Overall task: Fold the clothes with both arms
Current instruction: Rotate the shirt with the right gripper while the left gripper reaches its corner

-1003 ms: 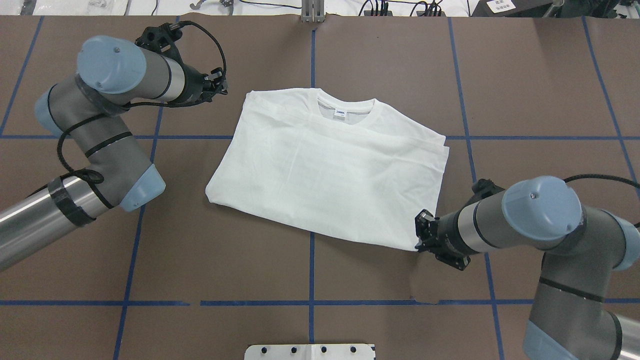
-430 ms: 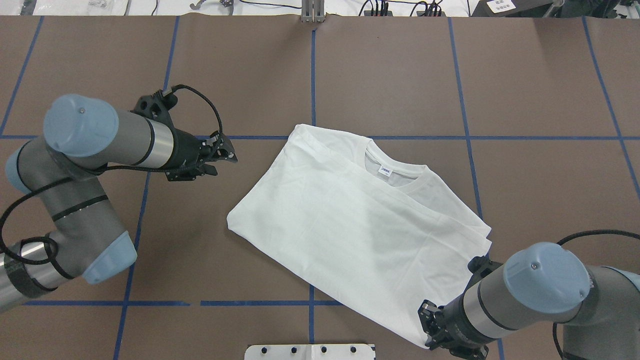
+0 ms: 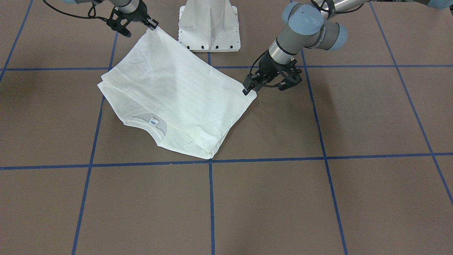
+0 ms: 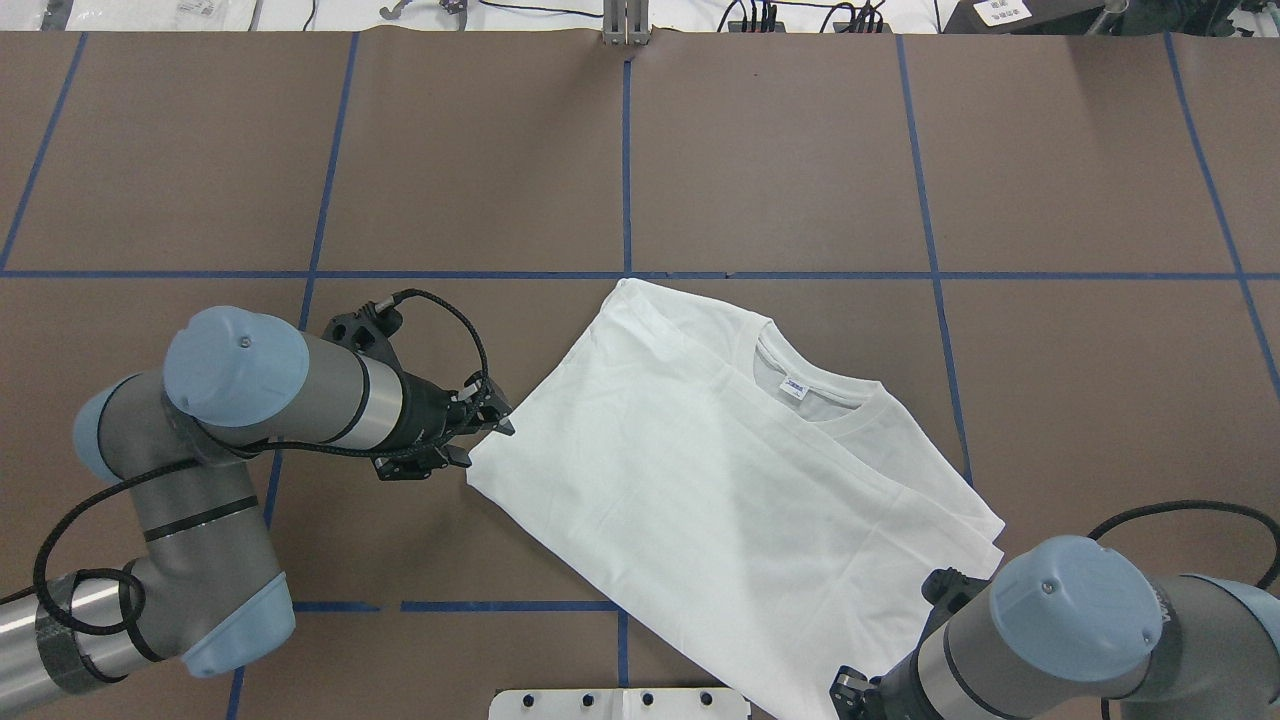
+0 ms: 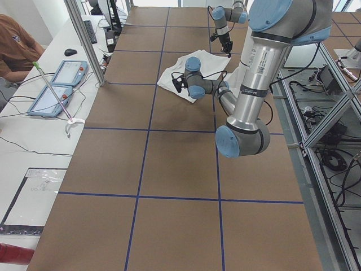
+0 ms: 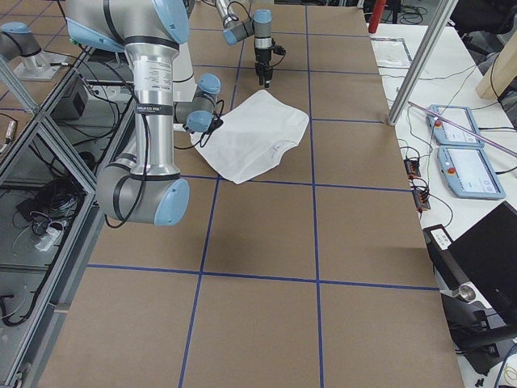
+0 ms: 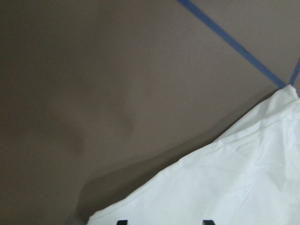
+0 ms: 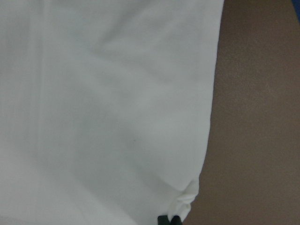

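Brown matte table (image 4: 780, 150) gridded with blue tape lines (image 4: 625, 150), evenly lit from above, soft shadows only. White side bench (image 5: 34, 130) runs along one long edge carrying two tablets (image 5: 69, 72), a mouse (image 5: 70, 52) and loose cables, with a seated person in a brown top (image 5: 14, 48) and a silver aluminium post (image 5: 86, 39) at its edge. Opposite long edge: aluminium-profile frame (image 6: 36, 129) with cables and a power strip (image 6: 44, 234) on the dark floor below; dark laptop (image 6: 485, 242) at one bench end.

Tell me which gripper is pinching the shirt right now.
The right gripper: its wrist view shows a T-shirt corner bunched between its shut fingertips. The left gripper sits at another corner with its fingers apart.
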Available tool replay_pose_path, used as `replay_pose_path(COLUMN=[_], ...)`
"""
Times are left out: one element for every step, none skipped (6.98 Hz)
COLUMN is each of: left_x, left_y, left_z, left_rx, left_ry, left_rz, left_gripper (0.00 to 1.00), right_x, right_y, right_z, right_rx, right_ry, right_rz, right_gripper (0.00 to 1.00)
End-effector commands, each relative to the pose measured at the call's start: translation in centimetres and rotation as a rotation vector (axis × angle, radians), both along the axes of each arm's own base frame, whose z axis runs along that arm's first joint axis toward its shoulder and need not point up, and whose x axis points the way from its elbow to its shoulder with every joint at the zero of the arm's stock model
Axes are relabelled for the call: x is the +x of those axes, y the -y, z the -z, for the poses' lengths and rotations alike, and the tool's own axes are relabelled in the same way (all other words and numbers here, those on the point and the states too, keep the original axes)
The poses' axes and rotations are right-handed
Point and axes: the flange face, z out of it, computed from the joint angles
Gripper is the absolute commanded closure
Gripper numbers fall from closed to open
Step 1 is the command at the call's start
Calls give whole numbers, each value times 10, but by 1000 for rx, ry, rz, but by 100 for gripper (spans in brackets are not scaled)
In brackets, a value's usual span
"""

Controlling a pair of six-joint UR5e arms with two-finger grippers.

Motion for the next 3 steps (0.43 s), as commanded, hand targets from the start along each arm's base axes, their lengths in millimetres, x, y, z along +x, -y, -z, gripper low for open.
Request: replay_pose_path(left_x=[19, 23, 30], left_y=[-22, -25, -30], left_z=[-4, -6, -11], left_rx=[-25, -26, -25], left_ry=[24, 30, 40], left_rz=[-17, -24, -28], left_gripper=[35, 35, 35], right_x=[-2, -2, -2], right_y=[-11, -11, -11], right_z=[3, 3, 5], right_rx=[-5, -5, -4], right_ry=[3, 4, 7], right_rz=[21, 21, 21], right_gripper=[88, 88, 88])
